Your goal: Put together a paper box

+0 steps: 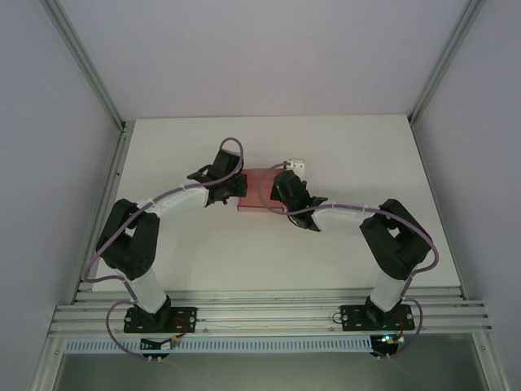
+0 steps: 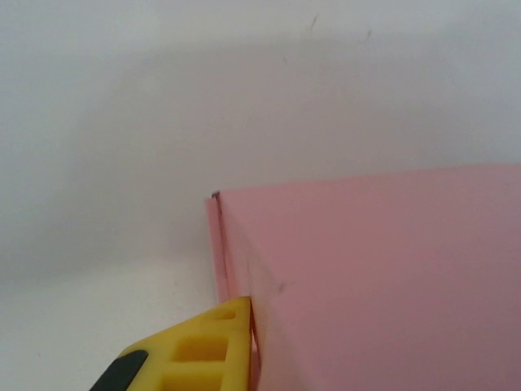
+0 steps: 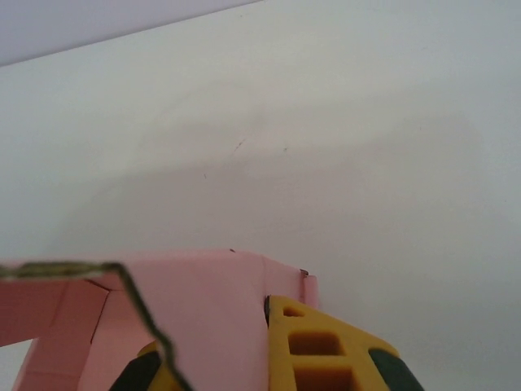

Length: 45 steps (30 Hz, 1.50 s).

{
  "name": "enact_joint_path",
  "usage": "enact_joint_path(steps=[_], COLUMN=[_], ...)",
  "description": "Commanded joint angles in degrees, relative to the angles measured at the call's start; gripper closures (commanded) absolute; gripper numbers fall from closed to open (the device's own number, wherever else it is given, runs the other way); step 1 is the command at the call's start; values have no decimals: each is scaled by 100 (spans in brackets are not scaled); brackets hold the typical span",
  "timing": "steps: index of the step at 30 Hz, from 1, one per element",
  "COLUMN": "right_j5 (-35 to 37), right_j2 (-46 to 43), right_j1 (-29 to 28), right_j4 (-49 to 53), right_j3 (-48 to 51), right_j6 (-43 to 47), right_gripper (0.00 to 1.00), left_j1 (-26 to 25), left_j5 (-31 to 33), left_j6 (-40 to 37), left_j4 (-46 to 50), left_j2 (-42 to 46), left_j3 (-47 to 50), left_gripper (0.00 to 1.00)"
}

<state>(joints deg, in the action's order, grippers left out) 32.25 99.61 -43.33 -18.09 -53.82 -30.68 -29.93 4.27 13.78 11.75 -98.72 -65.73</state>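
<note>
Broadly, a white counter (image 1: 326, 244) carries two arms, the left arm (image 1: 138, 244) and the right arm (image 1: 391, 236), bent inward toward one pink paper box (image 1: 259, 197). The box lies between the two end effectors: just right of the left end effector (image 1: 234, 186) and just left of the right end effector (image 1: 285, 189), touching both.

From above, the fingers are too small and dark to judge. The left wrist view shows one yellow finger (image 2: 212, 350) set against the outer face of a thin side flap, with the box's broad flat panel spreading to its right; how far this end effector is spread I cannot tell.

The right wrist view shows two fingers. One yellow finger (image 3: 317, 350) rests against the box's end corner, while the other (image 3: 142, 371) sits partly behind a raised flap edge. They stand moderately apart with pink board between them. Whether they clamp it I cannot tell.
</note>
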Motion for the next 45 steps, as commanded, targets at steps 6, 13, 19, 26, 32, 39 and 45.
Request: enact_joint_path(steps=[6, 13, 19, 26, 32, 39, 45], right_j5=[84, 88, 67, 281, 154, 141, 82], right_j2=[1, 76, 497, 425, 428, 394, 321], right_j1=[-452, -741, -921, -942, -949, -970, -1042], right_j4=[-1313, -2595, -4154, -3487, -3308, -2947, -2779], right_j3=[1004, 1867, 2534, 2322, 2283, 2226, 2214], right_j6=[-74, 352, 655, 1114, 1234, 1335, 1534], right_gripper=[97, 96, 94, 94, 94, 90, 81], left_j1=[-185, -209, -213, -208, -206, -200, 118], left_j5=[-383, -247, -190, 21, 111, 689, 720], left_j6=[155, 153, 276, 460, 742, 1730, 2500], left_j4=[-1130, -1176, -1005, -265, 380, 1204, 1104], left_j2=[442, 806, 1155, 2132, 3237, 4013, 2992], left_j3=[1324, 1855, 1966, 2206, 2442, 1940, 1497], left_gripper=[85, 81, 69, 34, 1, 0, 0])
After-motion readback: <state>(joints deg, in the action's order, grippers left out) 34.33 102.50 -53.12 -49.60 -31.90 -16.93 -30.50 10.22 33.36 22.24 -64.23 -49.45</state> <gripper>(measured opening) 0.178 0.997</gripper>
